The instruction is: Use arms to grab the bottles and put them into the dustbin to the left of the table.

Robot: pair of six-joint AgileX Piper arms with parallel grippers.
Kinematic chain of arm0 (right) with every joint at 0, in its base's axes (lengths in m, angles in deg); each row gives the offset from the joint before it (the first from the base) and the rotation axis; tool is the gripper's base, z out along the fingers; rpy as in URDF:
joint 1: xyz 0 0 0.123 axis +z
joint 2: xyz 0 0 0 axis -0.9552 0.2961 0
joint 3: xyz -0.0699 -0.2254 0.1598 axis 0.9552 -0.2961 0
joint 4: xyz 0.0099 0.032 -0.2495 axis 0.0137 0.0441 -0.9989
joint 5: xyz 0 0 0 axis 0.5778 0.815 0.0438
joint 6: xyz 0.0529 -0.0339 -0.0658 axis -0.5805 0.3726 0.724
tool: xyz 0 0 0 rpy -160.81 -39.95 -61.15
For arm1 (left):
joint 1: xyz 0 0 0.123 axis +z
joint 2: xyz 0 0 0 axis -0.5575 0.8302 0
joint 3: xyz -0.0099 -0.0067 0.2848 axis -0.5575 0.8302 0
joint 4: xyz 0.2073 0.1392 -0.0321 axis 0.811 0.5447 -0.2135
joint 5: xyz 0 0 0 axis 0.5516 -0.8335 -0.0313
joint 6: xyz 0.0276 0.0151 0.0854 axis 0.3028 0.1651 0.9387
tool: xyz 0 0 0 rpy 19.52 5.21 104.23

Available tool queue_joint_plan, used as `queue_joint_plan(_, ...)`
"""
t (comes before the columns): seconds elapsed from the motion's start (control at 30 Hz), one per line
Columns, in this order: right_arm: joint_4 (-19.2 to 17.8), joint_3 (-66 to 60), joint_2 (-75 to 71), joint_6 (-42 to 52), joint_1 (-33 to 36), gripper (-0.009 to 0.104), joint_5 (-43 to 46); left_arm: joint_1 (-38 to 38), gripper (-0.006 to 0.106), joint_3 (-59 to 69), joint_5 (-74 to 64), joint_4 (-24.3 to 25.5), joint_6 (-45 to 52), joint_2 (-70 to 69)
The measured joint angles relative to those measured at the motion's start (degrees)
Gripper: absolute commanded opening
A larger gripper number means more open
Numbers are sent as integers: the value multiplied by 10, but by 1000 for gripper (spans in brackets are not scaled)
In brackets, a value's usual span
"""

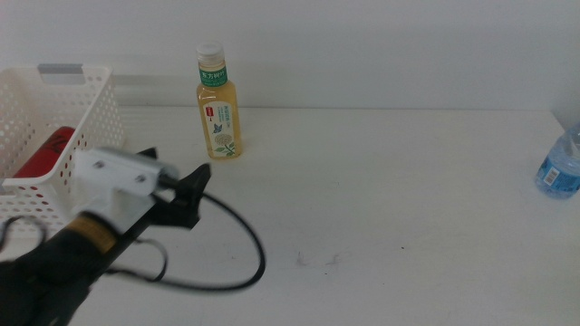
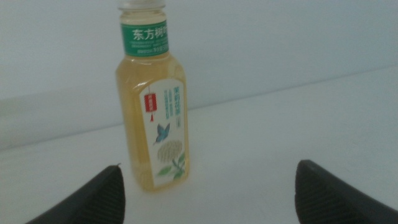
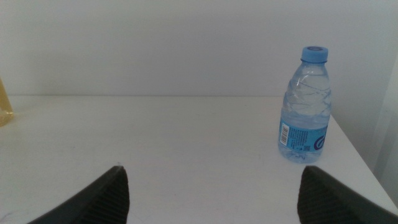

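A yellow tea bottle with a white cap and green label stands upright near the back of the table. My left gripper is a short way in front of it and to its left, open and empty. In the left wrist view the tea bottle stands ahead of the left gripper, nearer one jaw than the other. A clear blue-capped water bottle stands at the table's right edge. In the right wrist view the water bottle is ahead of the right gripper, which is open. The white perforated dustbin at the left holds a red can.
The left arm's black cable loops over the table in front of the tea bottle. Faint scuff marks show near the table's middle. A sliver of the tea bottle shows at the edge of the right wrist view.
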Motion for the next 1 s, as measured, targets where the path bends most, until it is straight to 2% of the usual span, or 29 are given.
queue_joint_plan(0.3,0,0,0,0,0,88,0,-1,94,-166,13,-4,2,168)
queue_joint_plan(1.0,0,0,0,0,0,88,0,-1,93,-492,-129,-30,1,374)
